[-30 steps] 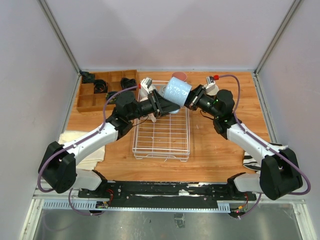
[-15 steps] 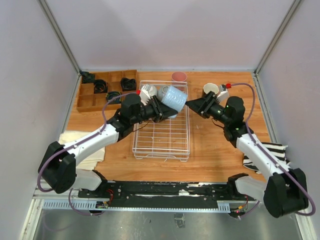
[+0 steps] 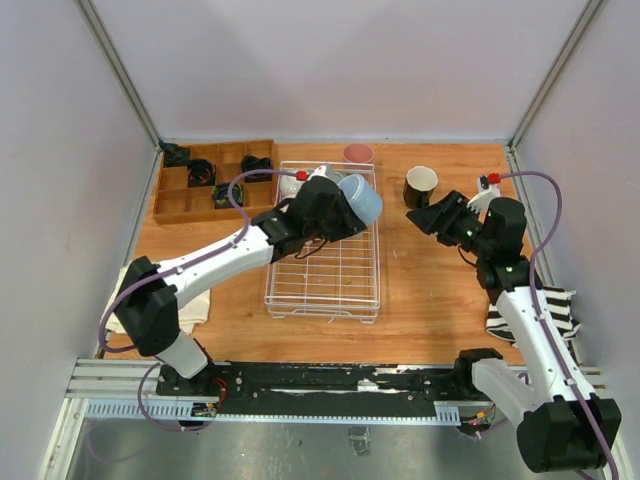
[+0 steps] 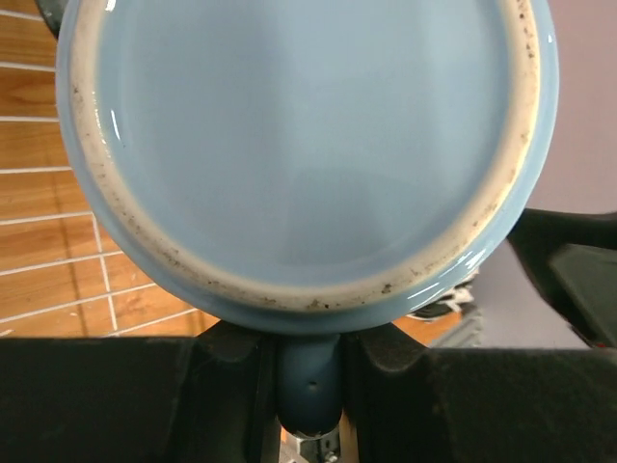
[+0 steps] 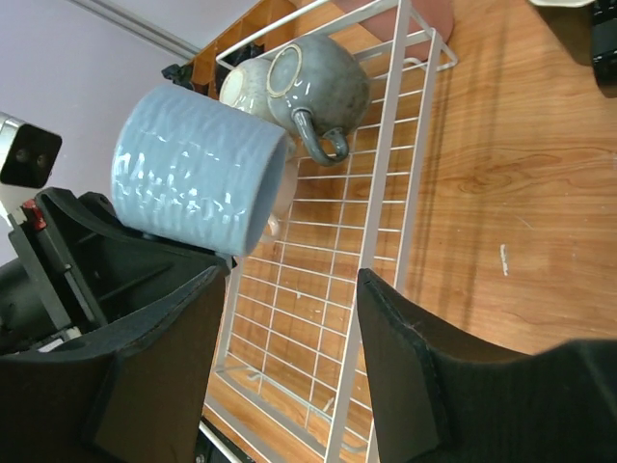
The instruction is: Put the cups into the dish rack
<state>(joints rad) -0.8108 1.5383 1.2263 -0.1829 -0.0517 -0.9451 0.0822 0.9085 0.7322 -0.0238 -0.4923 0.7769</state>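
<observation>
The wooden tabletop (image 3: pixel 430 290) carries a large white wire-grid dish rack (image 3: pixel 320 268) lying lengthwise between the two arms. The left arm reaches over its far half, while the right arm stands off to the right of it. A light blue ribbed ceramic mug (image 3: pixel 360 198) hangs above the rack's far right corner. It is tipped on its side, with its base turned back toward the left gripper (image 4: pixel 308 352) and its long axis slanting down and out toward the right rim. That gripper is nearly closed, pinching the mug's handle (image 4: pixel 308 391) between its fingers. The right gripper (image 5: pixel 294 280) is spread apart with nothing between its fingers. Just left of the held mug, a grey-green glazed mug (image 5: pixel 323 82) and a white mug (image 5: pixel 246 85) lie touching at the rack's far end. The free grid therefore lies below and toward the near end, and setting the mug down likely means lowering it there, inside the right rim. A black mug (image 3: pixel 420 187) stands on the table right of the rack, nearest the right gripper. A pink tumbler (image 3: pixel 358 153) sits just beyond the rack's far edge.
</observation>
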